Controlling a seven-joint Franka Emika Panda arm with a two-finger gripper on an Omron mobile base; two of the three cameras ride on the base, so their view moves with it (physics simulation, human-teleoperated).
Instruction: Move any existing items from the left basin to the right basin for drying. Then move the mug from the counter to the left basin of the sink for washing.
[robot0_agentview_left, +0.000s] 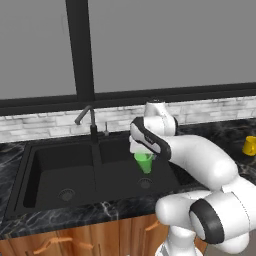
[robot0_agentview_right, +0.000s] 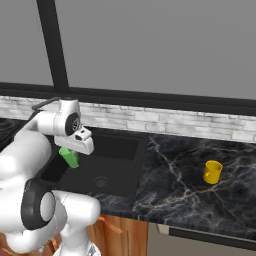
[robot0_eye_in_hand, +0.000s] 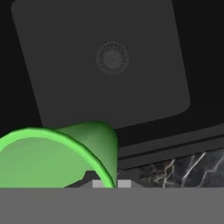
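My gripper (robot0_agentview_left: 142, 155) is shut on the rim of the bright green cup (robot0_agentview_left: 144, 162), which hangs in the air above the right basin (robot0_agentview_left: 150, 175) of the black sink. In the right base view the green cup (robot0_agentview_right: 70, 157) hangs under my hand over the right basin (robot0_agentview_right: 112, 172). The hand view looks down past the green cup (robot0_eye_in_hand: 57, 157) at the right basin's floor and round drain (robot0_eye_in_hand: 112, 57). The left basin (robot0_agentview_left: 60, 172) holds nothing. The yellow mug (robot0_agentview_right: 212, 172) stands upright on the black marble counter (robot0_agentview_right: 175, 175), far to the right of the sink; the mug (robot0_agentview_left: 249, 145) also shows at the left base view's right edge.
A dark curved faucet (robot0_agentview_left: 89, 120) rises behind the sink's divider. A white brick backsplash (robot0_agentview_right: 165, 122) and a window run along the back. Wooden cabinets (robot0_agentview_left: 80, 240) sit below the counter's front edge.
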